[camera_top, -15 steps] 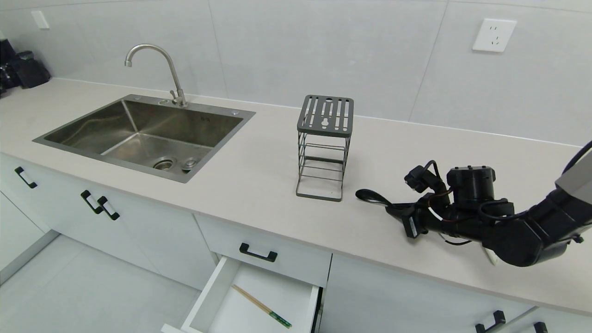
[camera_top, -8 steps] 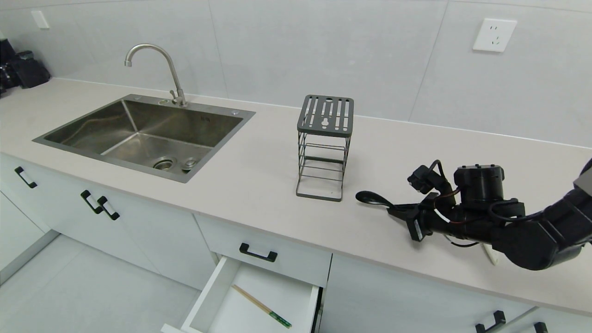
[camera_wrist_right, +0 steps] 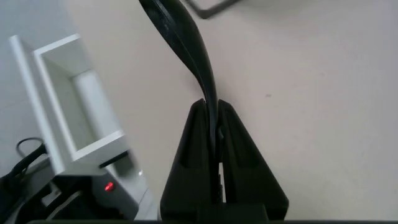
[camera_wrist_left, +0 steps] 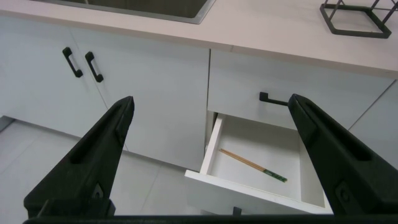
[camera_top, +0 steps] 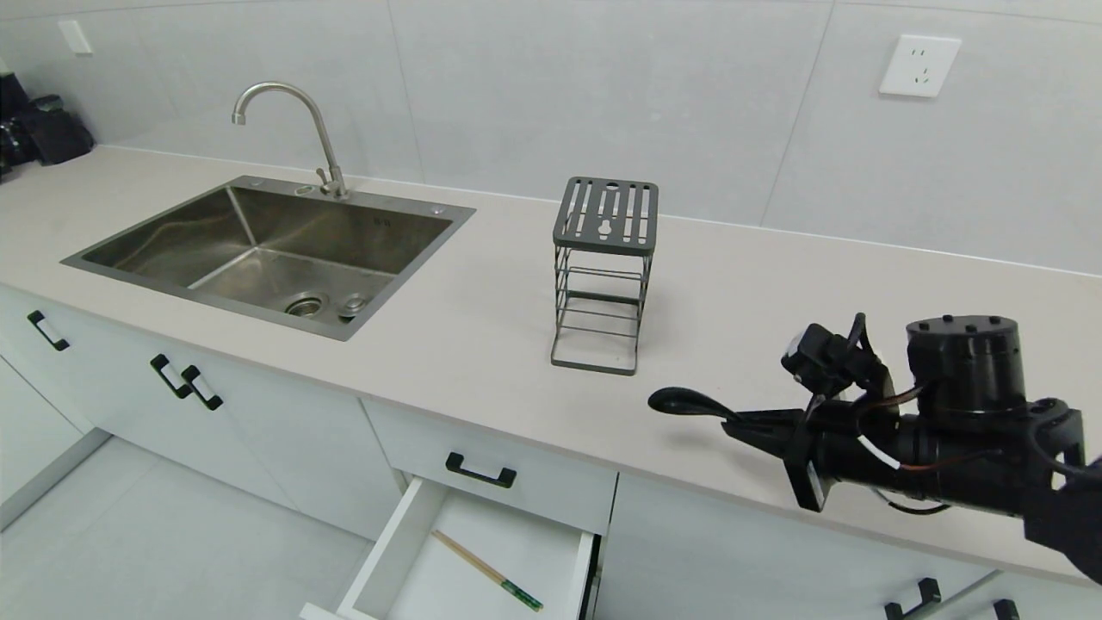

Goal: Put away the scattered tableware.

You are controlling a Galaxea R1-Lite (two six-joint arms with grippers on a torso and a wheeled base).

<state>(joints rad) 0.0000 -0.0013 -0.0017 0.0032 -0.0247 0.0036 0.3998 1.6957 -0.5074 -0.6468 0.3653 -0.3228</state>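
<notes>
A black spoon point(camera_top: 686, 403) hangs just above the pale countertop point(camera_top: 482, 344), near its front edge and to the right of the wire rack. My right gripper point(camera_top: 759, 424) is shut on its handle, bowl pointing left. The right wrist view shows the spoon point(camera_wrist_right: 180, 37) clamped between the shut fingers of the right gripper point(camera_wrist_right: 212, 119), over the counter's edge. Below the counter an open white drawer point(camera_top: 392, 551) holds a pair of chopsticks point(camera_top: 486, 570). My left gripper point(camera_wrist_left: 211, 146) stands open and empty in front of the drawer point(camera_wrist_left: 210, 155), with the chopsticks point(camera_wrist_left: 252, 165) inside it.
A dark wire rack point(camera_top: 605, 275) stands mid-counter. A steel sink point(camera_top: 258, 250) with a faucet point(camera_top: 288, 120) lies to the left. A wall outlet point(camera_top: 919, 65) is at the back right. Cabinet doors with black handles point(camera_top: 185, 381) run under the counter.
My right arm has drawn back toward the counter's front edge and risen, carrying the spoon off the surface. The drawer and chopsticks have not moved.
</notes>
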